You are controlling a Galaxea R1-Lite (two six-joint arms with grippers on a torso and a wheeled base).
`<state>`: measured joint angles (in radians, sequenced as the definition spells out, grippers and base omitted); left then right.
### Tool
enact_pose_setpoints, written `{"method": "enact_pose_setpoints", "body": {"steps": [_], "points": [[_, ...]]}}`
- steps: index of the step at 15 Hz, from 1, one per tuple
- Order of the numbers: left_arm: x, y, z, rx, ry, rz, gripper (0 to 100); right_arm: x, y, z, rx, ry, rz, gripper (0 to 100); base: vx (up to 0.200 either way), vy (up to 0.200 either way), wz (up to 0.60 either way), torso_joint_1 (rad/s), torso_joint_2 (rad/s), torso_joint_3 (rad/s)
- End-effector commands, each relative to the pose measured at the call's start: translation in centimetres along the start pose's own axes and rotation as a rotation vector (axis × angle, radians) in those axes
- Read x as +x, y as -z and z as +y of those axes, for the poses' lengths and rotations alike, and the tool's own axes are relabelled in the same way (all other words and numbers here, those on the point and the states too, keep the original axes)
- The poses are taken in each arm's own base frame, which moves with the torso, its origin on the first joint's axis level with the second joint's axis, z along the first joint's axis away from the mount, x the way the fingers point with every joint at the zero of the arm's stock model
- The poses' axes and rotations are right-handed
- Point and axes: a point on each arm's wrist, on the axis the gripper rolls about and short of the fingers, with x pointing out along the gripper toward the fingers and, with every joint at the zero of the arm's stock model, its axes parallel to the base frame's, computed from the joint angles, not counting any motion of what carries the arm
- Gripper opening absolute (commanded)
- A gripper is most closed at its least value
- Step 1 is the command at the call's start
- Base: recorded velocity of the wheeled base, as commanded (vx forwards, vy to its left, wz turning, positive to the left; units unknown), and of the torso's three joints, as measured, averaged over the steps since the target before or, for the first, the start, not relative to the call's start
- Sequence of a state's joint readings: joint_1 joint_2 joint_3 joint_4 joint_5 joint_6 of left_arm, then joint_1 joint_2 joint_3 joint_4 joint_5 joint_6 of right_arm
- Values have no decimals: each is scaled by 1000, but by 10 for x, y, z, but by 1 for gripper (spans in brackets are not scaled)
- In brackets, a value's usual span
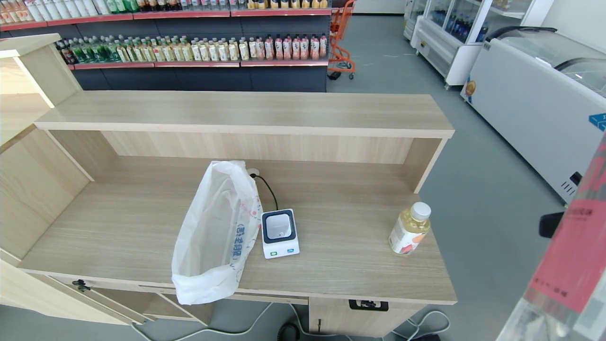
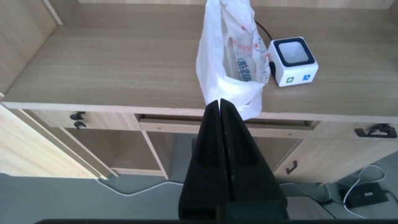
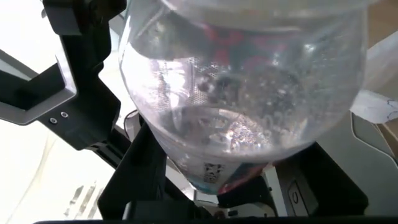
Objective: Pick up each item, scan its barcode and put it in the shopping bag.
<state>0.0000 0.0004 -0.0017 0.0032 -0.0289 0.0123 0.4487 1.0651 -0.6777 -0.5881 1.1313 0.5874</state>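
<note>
Clear red-labelled plastic bottle (image 3: 242, 93) (ends cut off) sits clamped between jaws of right gripper (image 3: 233, 177); left gripper (image 2: 221, 109) jaws pressed together.

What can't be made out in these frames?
Clear plastic bottle with red label: cut off by the head view's right edge; too close and blurred in the right wrist view.
White plastic shopping bag: its own folds hide the inside in the head and left wrist views.
Pale-yellow drink bottle with white cap: barcode too small to find in the head view.
</note>
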Motion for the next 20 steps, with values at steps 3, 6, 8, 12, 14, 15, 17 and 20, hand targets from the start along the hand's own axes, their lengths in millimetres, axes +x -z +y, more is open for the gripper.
{"method": "enact_pose_setpoints", "body": {"steps": [3,6,8,12,14,15,17,20], "points": [[0,0,0,0,0,0,0,-1,1,1,13,-1,4,0,0,0,0,0,0,0],[0,0,0,0,0,0,0,-2,2,3,7,6,-2,0,0,0,0,0,0,0],[0,0,0,0,0,0,0,-3,1,-3,-37,59,-24,0,0,0,0,0,0,0],[0,0,0,0,0,0,0,-6,3,-19,-149,283,-89,0,0,0,0,0,0,0],[0,0,0,0,0,-2,0,-9,15,-15,-93,288,-57,0,0,0,0,0,0,0],[0,0,0,0,0,0,0,-9,22,-18,-87,300,-20,0,0,0,0,0,0,0],[0,0,0,0,0,0,0,-9,26,-21,-84,312,11,0,0,0,0,0,0,0],[0,0,0,0,0,0,0,-9,24,-20,-92,309,7,0,0,0,0,0,0,0]]}}
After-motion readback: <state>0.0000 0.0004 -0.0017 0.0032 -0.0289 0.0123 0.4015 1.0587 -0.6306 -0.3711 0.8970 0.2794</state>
